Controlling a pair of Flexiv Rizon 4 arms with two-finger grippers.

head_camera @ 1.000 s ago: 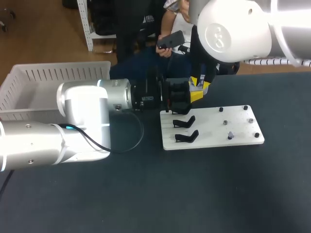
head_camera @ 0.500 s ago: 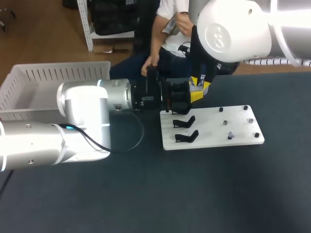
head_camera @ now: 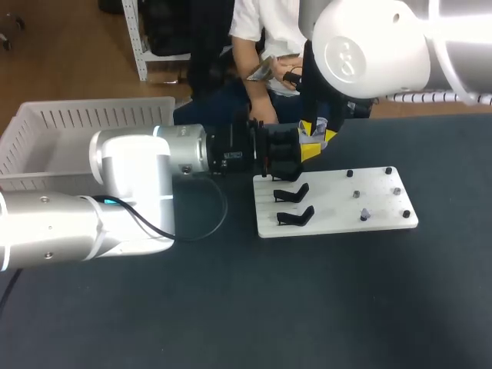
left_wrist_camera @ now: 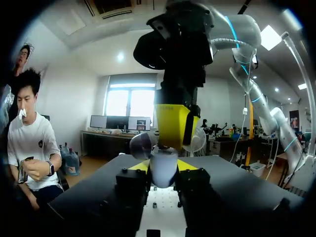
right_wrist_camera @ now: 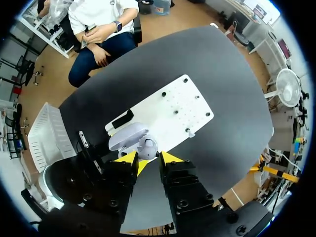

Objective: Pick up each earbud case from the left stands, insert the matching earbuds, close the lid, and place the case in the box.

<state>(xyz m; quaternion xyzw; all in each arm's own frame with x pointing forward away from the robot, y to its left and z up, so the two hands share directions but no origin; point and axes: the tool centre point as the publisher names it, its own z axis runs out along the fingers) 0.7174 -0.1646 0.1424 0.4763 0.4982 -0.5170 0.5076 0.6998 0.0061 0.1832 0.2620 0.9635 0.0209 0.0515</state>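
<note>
A white earbud case (left_wrist_camera: 163,168) with its lid (left_wrist_camera: 142,143) open stands upright in my left gripper (left_wrist_camera: 163,174), which is shut on it from both sides at the board's far left corner (head_camera: 280,157). My right gripper (head_camera: 314,137) hangs straight above the case, yellow tips (left_wrist_camera: 173,126) pointing down into it. From the right wrist, a white earbud (right_wrist_camera: 148,146) sits in the open case (right_wrist_camera: 127,138) just ahead of my right gripper (right_wrist_camera: 148,159), whose fingers stand slightly apart on either side of it.
The white board (head_camera: 338,204) carries three empty black stands (head_camera: 292,192) (head_camera: 296,217) on its left and small pegs (head_camera: 363,215) on its right. A white slatted box (head_camera: 77,123) stands at the table's far left.
My right gripper's yellow fingers have spread a little over the case. Both arms and the case stay where they were.
</note>
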